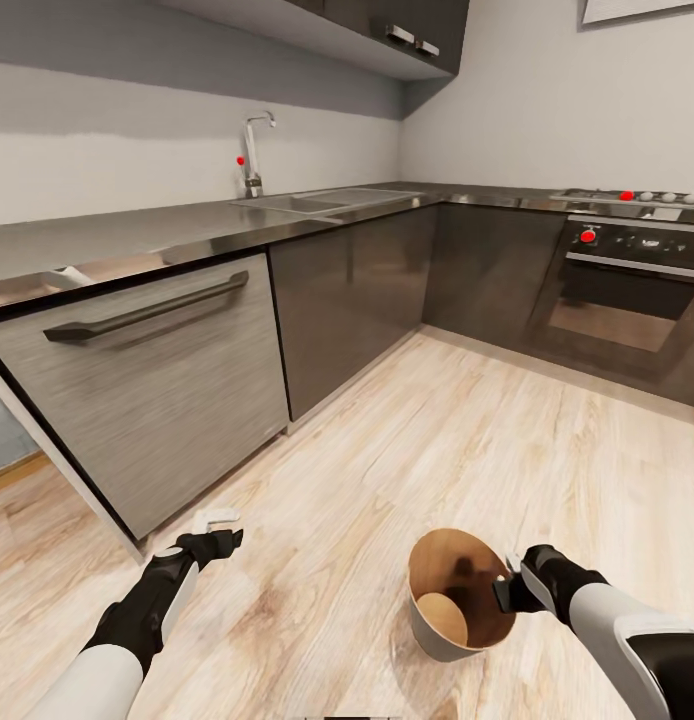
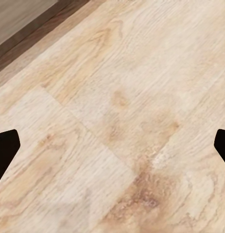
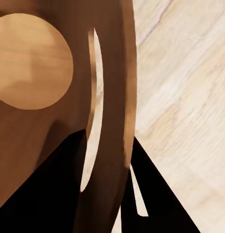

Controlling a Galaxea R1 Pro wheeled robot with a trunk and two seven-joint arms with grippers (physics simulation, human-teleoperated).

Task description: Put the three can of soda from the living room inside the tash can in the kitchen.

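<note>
The trash can (image 1: pixel 434 632), pale grey outside and brown inside, is tilted over the light wood floor at the lower right of the head view. My right gripper (image 1: pixel 509 592) is shut on its rim. In the right wrist view the rim wall (image 3: pixel 112 97) with its slot cut-out passes between the dark fingers (image 3: pixel 49 189), and the round brown bottom (image 3: pixel 29 68) shows inside. My left gripper (image 1: pixel 222 530) hangs open over bare floor, its fingertips (image 2: pixel 5 150) wide apart with nothing between them. The soda cans are out of view.
Dark grey kitchen cabinets run along the left and back. A wood-grain appliance front with a long handle (image 1: pixel 147 315) stands close on the left. The sink and tap (image 1: pixel 255 150) sit on the steel worktop. The black oven (image 1: pixel 627 290) is at the right.
</note>
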